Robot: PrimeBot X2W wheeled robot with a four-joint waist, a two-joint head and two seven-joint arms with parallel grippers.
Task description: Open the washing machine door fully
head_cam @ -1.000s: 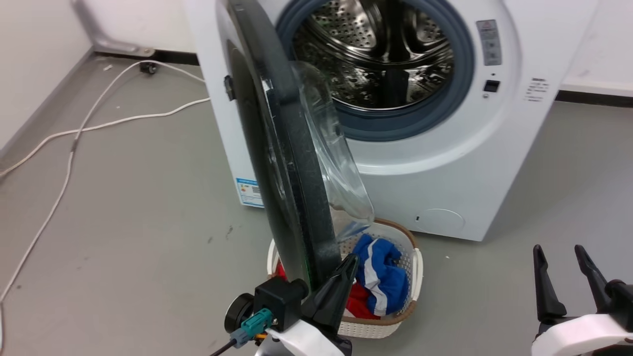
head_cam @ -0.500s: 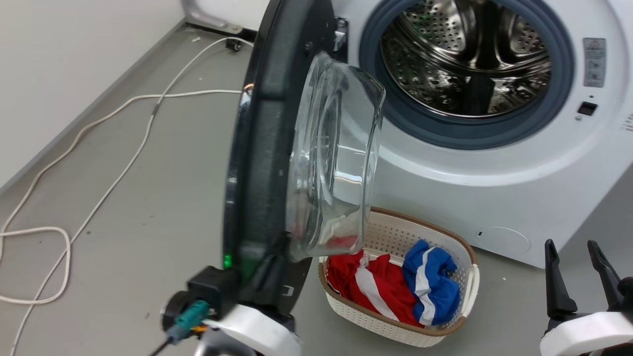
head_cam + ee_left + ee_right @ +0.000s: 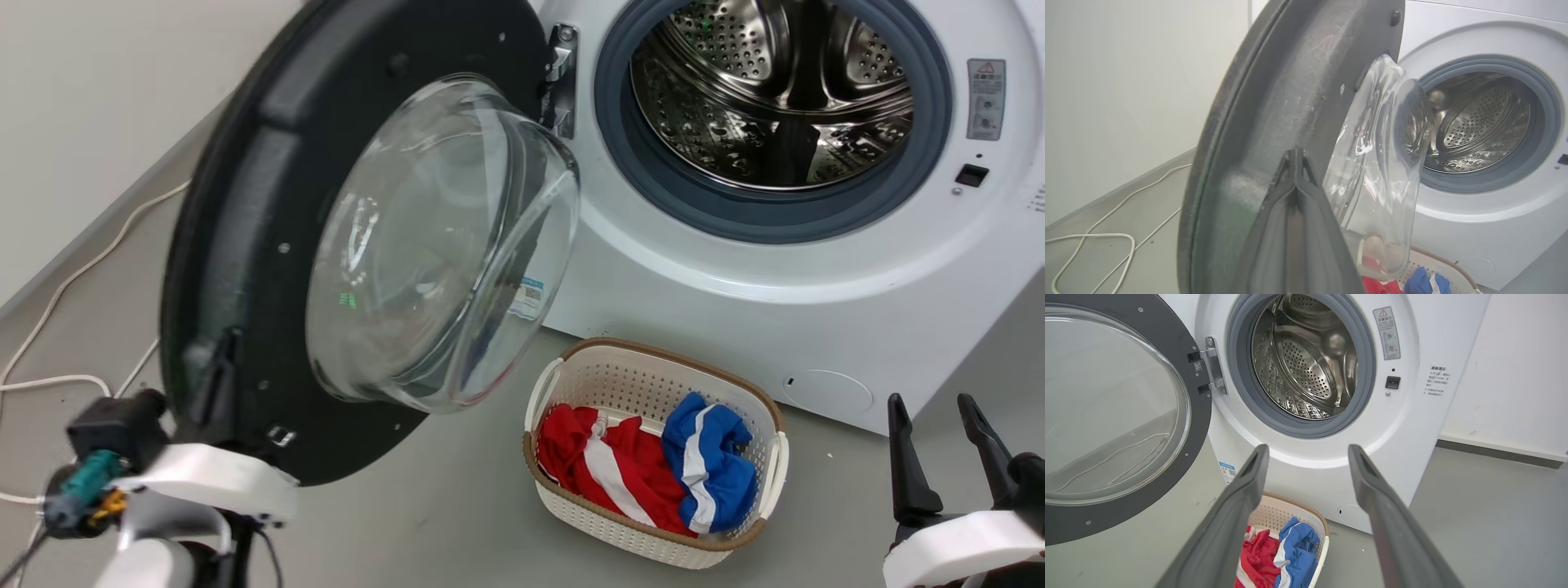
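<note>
The washing machine [image 3: 735, 327] stands white with its steel drum [image 3: 775, 90] exposed. The washing machine door [image 3: 245, 204], black with a clear glass bowl [image 3: 433, 237], is swung wide to the left on its hinge, inner face toward me. At the lower left my left gripper [image 3: 214, 371] is shut, its tips resting against the door's inner rim near the bottom edge. The left wrist view has the same shut left gripper [image 3: 1294, 157] on the door [image 3: 1274, 102]. My right gripper [image 3: 931, 404] hangs open at the lower right, holding nothing, clear of the machine. In its wrist view the right gripper [image 3: 1308, 451] faces the drum opening.
A white laundry basket [image 3: 653, 351] with red and blue clothes sits on the grey floor just below the drum opening, right of the door. A white cable [image 3: 49, 384] loops on the floor at the far left beside the wall [image 3: 82, 98].
The door has swung farther open to the left, now showing its inner face. My left gripper moved left with it. The head camera shifted early on. The right gripper moved slightly.
</note>
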